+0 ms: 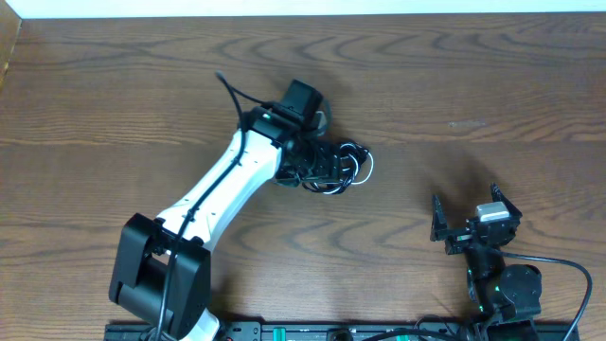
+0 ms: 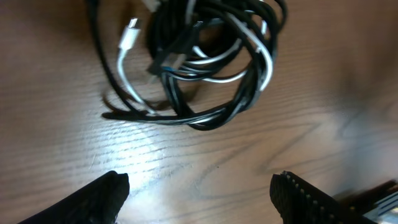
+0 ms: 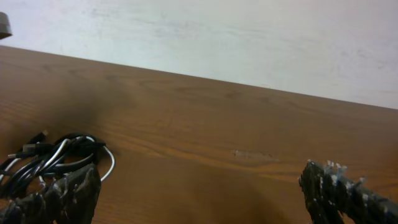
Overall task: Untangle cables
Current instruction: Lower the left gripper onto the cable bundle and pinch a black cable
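The black cable [image 1: 347, 152] and the white cable [image 1: 367, 169] lie in one tangled bundle at the table's middle. In the left wrist view the black cable [image 2: 214, 115] loops round the white cable [image 2: 124, 74], whose white plug [image 2: 130, 32] lies at the upper left. My left gripper [image 1: 317, 163] hovers over the bundle's left side; its jaws [image 2: 202, 193] are open and empty, a little short of the bundle. My right gripper [image 1: 469, 216] is open and empty, well to the right of the bundle. The right wrist view [image 3: 199, 199] shows the bundle [image 3: 56, 158] at its far left.
The brown wooden table [image 1: 454, 85] runs to a pale wall at the back [image 3: 249, 37]. The left arm's white link [image 1: 222, 185] crosses the table's front left. The arm bases stand at the front edge [image 1: 156, 279].
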`<state>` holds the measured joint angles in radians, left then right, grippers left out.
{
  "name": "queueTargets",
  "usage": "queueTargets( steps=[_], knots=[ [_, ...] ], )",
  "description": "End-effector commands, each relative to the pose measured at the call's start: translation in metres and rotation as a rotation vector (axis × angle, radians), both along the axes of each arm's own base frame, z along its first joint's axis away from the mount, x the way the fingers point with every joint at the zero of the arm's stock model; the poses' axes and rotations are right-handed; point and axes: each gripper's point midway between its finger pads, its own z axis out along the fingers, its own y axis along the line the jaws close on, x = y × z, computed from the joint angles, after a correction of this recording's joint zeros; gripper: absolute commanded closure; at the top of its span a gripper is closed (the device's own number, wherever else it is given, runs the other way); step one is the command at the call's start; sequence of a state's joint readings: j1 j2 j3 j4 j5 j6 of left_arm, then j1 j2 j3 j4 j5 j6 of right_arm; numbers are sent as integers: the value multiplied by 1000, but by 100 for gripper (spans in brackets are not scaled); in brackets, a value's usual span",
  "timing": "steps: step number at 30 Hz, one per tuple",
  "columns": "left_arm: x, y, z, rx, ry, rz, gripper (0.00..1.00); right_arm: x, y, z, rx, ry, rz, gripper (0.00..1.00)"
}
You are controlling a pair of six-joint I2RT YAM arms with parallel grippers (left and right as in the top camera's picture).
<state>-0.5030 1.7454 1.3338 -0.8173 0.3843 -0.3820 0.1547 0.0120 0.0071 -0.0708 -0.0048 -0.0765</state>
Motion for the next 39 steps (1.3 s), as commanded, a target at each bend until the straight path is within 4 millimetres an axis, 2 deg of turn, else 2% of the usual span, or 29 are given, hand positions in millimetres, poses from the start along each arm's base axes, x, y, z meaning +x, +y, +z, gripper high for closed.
queueTargets(
  steps=[1, 10, 20, 24, 39],
  knots=[
    [1, 6, -11, 89, -52, -71, 21, 0, 1, -1, 8, 2, 4, 1],
    [3, -2, -18, 108, -75, -93, 20, 0, 1, -1, 8, 2, 4, 1],
    [1, -2, -50, 148, -5, -101, 21, 0, 1, -1, 8, 2, 4, 1],
    [0, -1, -57, 157, 12, -102, 21, 0, 1, -1, 8, 2, 4, 1],
    [1, -2, -57, 154, 7, -102, 21, 0, 1, -1, 8, 2, 4, 1]
  ],
)
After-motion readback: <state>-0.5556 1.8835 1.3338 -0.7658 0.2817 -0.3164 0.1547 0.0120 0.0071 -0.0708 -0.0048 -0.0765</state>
